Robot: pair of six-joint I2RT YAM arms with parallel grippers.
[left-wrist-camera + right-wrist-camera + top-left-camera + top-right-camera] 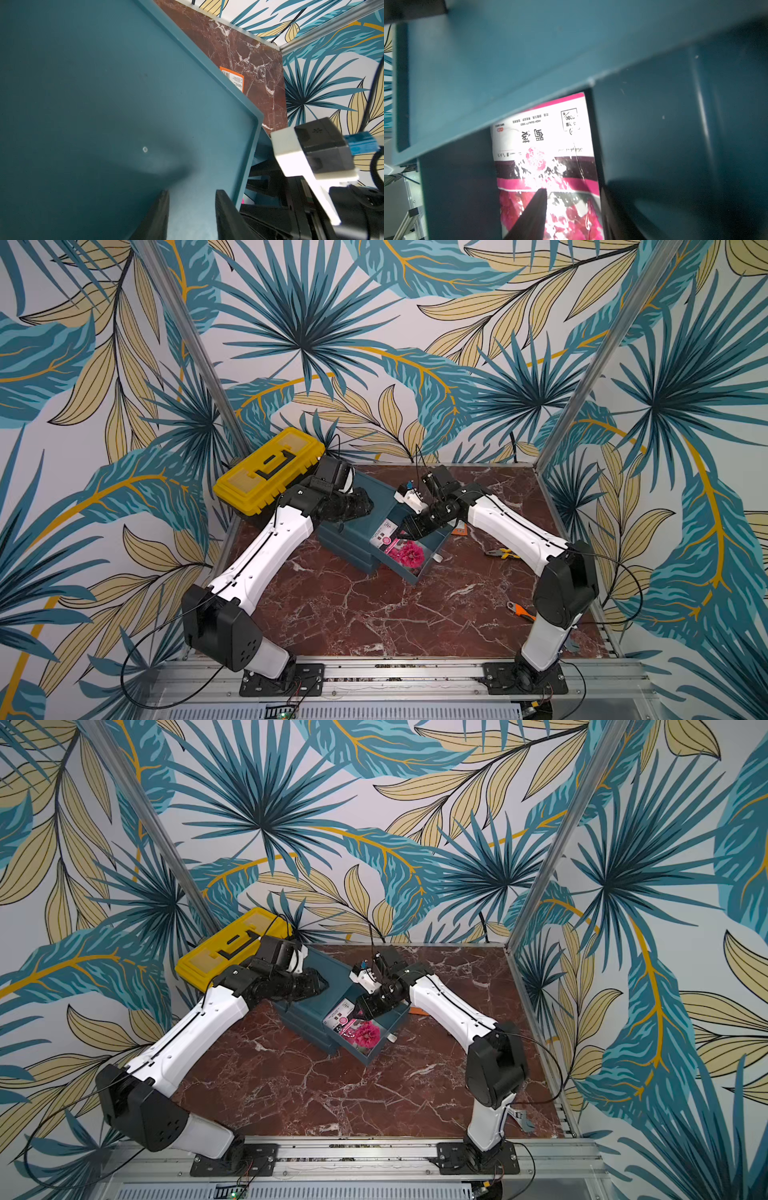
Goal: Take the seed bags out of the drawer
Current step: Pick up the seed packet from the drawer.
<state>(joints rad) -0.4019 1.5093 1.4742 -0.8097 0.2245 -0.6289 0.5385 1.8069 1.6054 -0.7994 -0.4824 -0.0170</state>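
The teal drawer [437, 542] [389, 1029] stands pulled out of its cabinet [384, 494] [104, 104]. Inside lies a seed bag with a pink flower front [411, 554] [365, 1034] [546, 141]. Another orange-edged bag [459, 529] [234, 78] lies on the table to the right of the drawer. My right gripper [409, 533] [360, 1013] [572, 191] reaches into the drawer, open, one finger [537, 207] on the pink bag's face, the other at its edge by the drawer wall. My left gripper [368, 504] [192, 192] rests open on the cabinet top, holding nothing.
A yellow toolbox [268, 470] sits at the back left, close behind the left arm. Pliers [503, 552] and an orange-handled tool [521, 611] lie on the marble table [353, 614] under and beside the right arm. Patterned walls close in three sides.
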